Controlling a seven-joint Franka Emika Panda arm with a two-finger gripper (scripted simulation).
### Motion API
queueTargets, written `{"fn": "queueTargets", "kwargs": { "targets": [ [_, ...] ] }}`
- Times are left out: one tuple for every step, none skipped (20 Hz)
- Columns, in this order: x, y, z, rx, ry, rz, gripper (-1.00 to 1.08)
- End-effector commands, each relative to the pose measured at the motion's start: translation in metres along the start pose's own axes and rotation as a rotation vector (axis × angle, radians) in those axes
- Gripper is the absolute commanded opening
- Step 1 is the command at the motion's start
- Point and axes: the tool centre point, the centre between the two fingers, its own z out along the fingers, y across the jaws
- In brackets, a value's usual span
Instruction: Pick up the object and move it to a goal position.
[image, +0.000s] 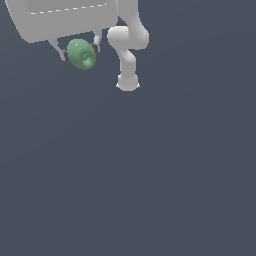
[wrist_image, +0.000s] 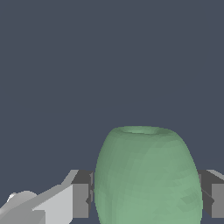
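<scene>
Plain slate-grey ground (image: 150, 175) (featureless), fingers (image: 80, 51) clamped on green lump (image: 81, 54)

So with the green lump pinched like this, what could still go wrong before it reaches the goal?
1. Slip: the green lump is smooth and rounded, and the end effector appears to touch it only at two small pads on its curved sides, so it might rotate or squirt out during motion.
2. Shallow grasp: in the wrist view much of the lump juts beyond the pads, so a quick move could lever it loose.
3. No goal marker is visible, so placement cannot be checked here.
</scene>
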Motion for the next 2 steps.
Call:
{"fn": "queueTargets", "kwargs": {
  "targets": [
    [0.0004, 0.0001, 0.0009, 0.0, 0.0, 0.0, -1.0],
    [0.0005, 0.0001, 0.0011, 0.0, 0.0, 0.0, -1.0]
  ]
}}
